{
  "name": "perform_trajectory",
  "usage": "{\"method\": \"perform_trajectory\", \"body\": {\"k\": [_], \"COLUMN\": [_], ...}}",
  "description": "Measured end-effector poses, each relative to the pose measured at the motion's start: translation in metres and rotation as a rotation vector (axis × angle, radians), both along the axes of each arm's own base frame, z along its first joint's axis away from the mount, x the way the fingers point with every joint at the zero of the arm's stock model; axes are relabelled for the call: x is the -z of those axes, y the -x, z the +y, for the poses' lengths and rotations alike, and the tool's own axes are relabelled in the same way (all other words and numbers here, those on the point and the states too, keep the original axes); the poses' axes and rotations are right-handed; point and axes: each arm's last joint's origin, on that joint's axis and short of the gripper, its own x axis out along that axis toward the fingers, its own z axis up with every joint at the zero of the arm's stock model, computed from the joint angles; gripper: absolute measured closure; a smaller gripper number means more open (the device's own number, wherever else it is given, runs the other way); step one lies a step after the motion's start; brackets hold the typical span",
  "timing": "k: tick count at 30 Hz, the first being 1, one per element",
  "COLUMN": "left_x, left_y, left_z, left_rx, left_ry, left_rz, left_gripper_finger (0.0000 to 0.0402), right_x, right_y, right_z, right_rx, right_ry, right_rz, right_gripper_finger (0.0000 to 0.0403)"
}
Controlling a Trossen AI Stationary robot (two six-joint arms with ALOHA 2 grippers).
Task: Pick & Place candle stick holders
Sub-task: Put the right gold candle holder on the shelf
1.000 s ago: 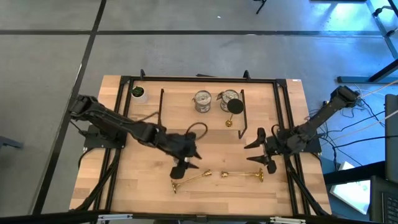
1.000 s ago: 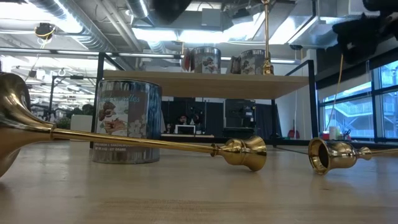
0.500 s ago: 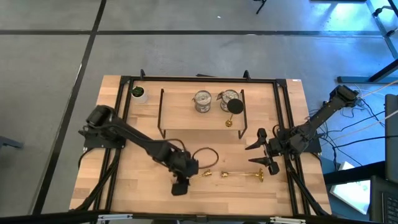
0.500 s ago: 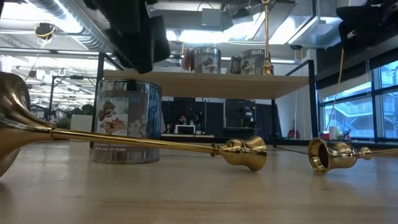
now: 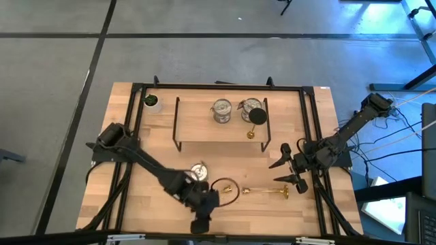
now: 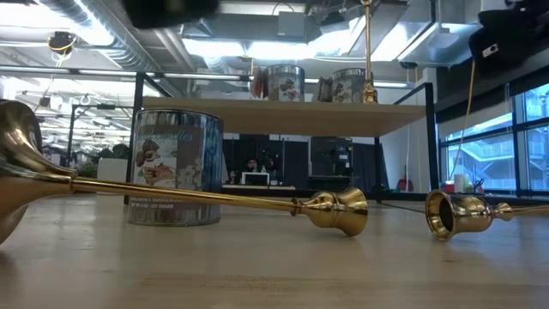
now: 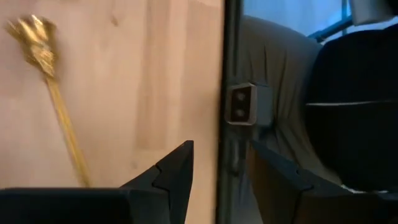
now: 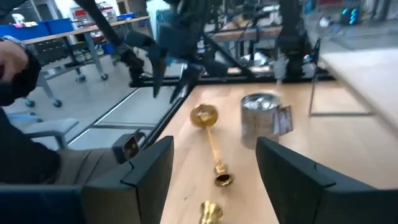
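In the high view the left end effector (image 5: 201,223) sits at the bottom centre of the frame, at the tabletop's (image 5: 163,136) lower edge, its arm reaching in from the left. Its wrist view shows the end effector (image 7: 230,180) with its fingers (image 7: 178,169) partly apart and nothing between them. They point past the tabletop's edge, with one gold stick (image 7: 56,118) lying on the wood at that frame's left.

The right end effector (image 5: 289,168) hangs at the right of the high view, above the tabletop. Its fingers (image 8: 151,167) are spread wide and hold nothing.

A second stick (image 5: 266,191) lies flat at lower centre-right, just left of the right end effector. In the low view the first stick (image 6: 214,199) lies across the frame from the left, its small end near the second stick's open end (image 6: 459,213) without touching it. A loose cup (image 5: 198,171) stands on the wood just above the left arm's wrist; in the low view it stands behind the first stick (image 6: 176,167).

On the rack (image 5: 178,122) at upper centre are two cups (image 5: 222,110), side by side. A third stick (image 5: 255,119) stands upright just right of them, its dark disc facing up. A plant pot (image 5: 151,102) stands at upper left, outside the rack.
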Motion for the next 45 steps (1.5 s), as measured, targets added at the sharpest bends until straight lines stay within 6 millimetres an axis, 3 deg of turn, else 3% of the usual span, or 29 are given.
{"method": "perform_trajectory", "body": {"k": [11,19,27,33,45], "left_x": [-0.001,-0.003,-0.007,-0.007,0.005], "left_y": [0.047,0.068,0.065,0.057,0.015], "left_z": [-0.059,-0.077,-0.071,-0.062,-0.014], "left_rx": [-0.134,-0.191,-0.197,-0.193,-0.148], "left_ry": [-0.115,-0.279,-0.481,-0.525,-0.590], "left_rz": [-0.118,-0.287,-0.407,-0.407,-0.348], "left_gripper_finger": [0.0259,0.0259,0.0259,0.0259,0.0259], "right_x": [0.000,0.008,0.013,0.023,0.024], "right_y": [-0.003,-0.025,-0.045,-0.050,-0.047], "right_z": [0.012,0.032,0.057,0.065,0.072], "right_rx": [-0.217,-0.196,-0.251,-0.227,-0.278], "right_ry": [-0.169,-0.205,-0.273,-0.170,-0.178], "right_rz": [0.115,0.193,0.304,0.446,0.497], "right_gripper_finger": [0.0171,0.0171,0.0171,0.0171,0.0171]}}
